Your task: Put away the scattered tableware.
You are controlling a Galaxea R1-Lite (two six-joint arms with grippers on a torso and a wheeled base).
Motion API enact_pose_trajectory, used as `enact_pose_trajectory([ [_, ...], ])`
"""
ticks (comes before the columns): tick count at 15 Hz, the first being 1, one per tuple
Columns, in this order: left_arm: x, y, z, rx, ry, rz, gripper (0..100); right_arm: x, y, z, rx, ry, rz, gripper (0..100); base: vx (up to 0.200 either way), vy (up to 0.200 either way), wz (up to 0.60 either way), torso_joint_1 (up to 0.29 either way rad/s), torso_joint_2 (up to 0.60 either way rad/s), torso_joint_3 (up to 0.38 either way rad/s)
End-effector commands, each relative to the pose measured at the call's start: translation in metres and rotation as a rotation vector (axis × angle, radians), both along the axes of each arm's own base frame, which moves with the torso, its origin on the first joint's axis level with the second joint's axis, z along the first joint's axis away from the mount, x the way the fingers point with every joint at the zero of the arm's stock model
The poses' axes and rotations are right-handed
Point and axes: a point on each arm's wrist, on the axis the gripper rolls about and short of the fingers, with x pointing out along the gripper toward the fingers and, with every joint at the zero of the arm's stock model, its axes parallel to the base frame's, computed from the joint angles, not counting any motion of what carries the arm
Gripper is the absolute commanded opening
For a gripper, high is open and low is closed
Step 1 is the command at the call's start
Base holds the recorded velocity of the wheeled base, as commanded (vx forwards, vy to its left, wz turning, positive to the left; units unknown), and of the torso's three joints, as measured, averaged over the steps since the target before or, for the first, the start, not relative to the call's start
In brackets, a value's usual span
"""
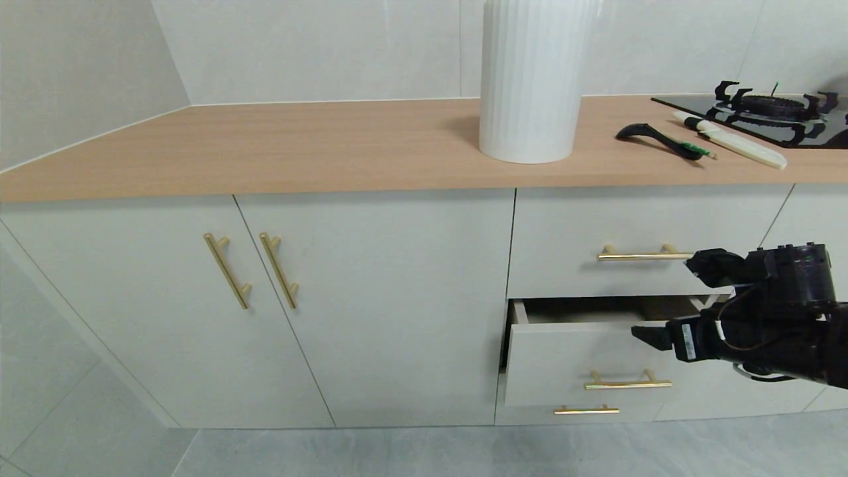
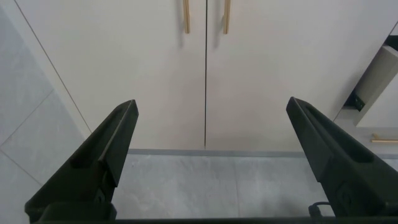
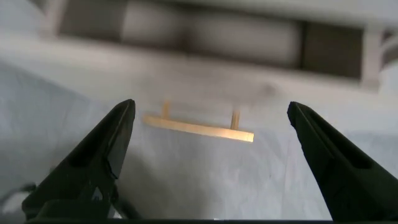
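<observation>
On the wooden counter (image 1: 298, 142), near its right end, lie a black spoon (image 1: 652, 137) and a white knife (image 1: 732, 147), with a small green-tipped piece (image 1: 695, 148) between them. Below them the middle drawer (image 1: 576, 351) stands partly pulled out, its inside dark. My right gripper (image 1: 662, 297) is open in front of that drawer, above its gold handle (image 1: 628, 382), holding nothing. In the right wrist view the right gripper (image 3: 210, 107) faces the handle (image 3: 199, 129). My left gripper (image 2: 211, 104) is open and empty, low in front of the cabinet doors (image 2: 205, 68).
A tall white ribbed vase (image 1: 530, 79) stands on the counter left of the tableware. A black gas hob (image 1: 775, 109) sits at the far right. The shut top drawer (image 1: 636, 238) is above the open one. Grey tiled floor (image 1: 424, 450) lies below the cabinets.
</observation>
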Motion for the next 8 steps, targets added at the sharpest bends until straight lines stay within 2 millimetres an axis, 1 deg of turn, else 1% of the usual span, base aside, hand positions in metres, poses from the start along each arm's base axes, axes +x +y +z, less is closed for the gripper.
enact_pose_trajectory([
  [1,0.0,0.0,0.0,-0.001,0.002,0.0,100,0.02,0.004,0.007,0.004,-0.022,0.003,100,0.0,0.0,0.0,0.0,0.0,0.0],
  [3,0.0,0.0,0.0,-0.001,0.002,0.0,100,0.032,0.006,-0.01,-0.006,0.024,0.0,100,0.0,0.0,0.0,0.0,0.0,0.0],
  [4,0.0,0.0,0.0,-0.001,0.002,0.0,100,0.034,0.006,-0.014,-0.011,0.036,0.001,100,0.0,0.0,0.0,0.0,0.0,0.0],
  [5,0.0,0.0,0.0,-0.001,0.002,0.0,100,0.044,0.008,-0.024,-0.012,0.027,-0.005,100,0.0,0.0,0.0,0.0,0.0,0.0],
  [8,0.0,0.0,0.0,0.001,0.002,0.0,100,0.058,0.009,-0.04,-0.023,-0.002,-0.041,100,0.0,0.0,0.0,0.0,0.0,0.0],
])
